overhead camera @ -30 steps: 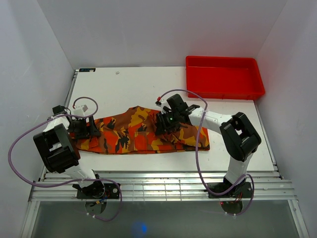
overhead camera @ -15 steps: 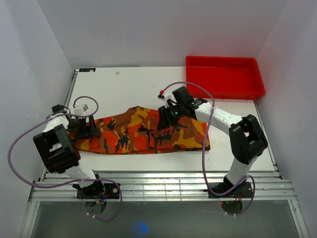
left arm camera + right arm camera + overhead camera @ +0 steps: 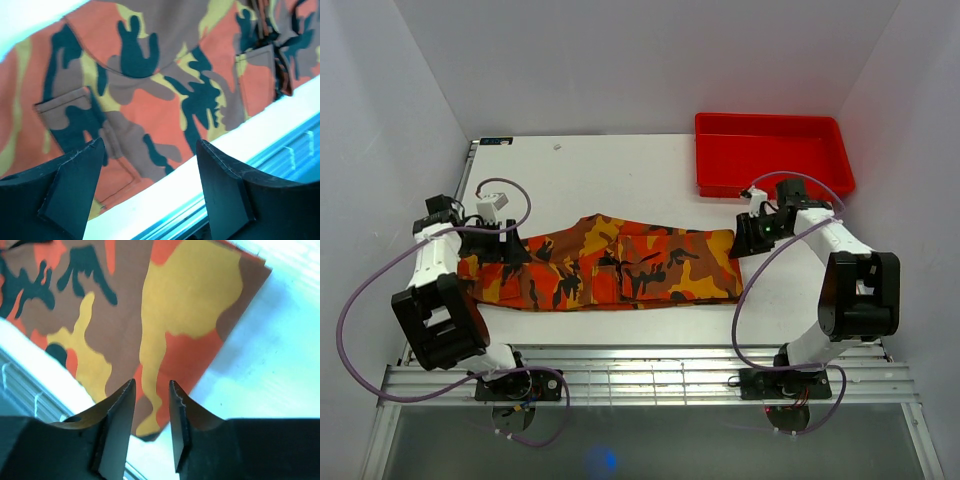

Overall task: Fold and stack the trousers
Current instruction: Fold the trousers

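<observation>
Trousers point(image 3: 610, 268) lie mid-frame, their left end partly hidden by the wide-spread left claw point(image 3: 150, 150). The right claw point(image 3: 151, 385) is narrowly parted and empty.

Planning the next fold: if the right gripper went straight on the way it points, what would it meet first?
Probably the trousers: the right gripper aims at their end near the corner, with nothing between, though depth is unclear.
</observation>
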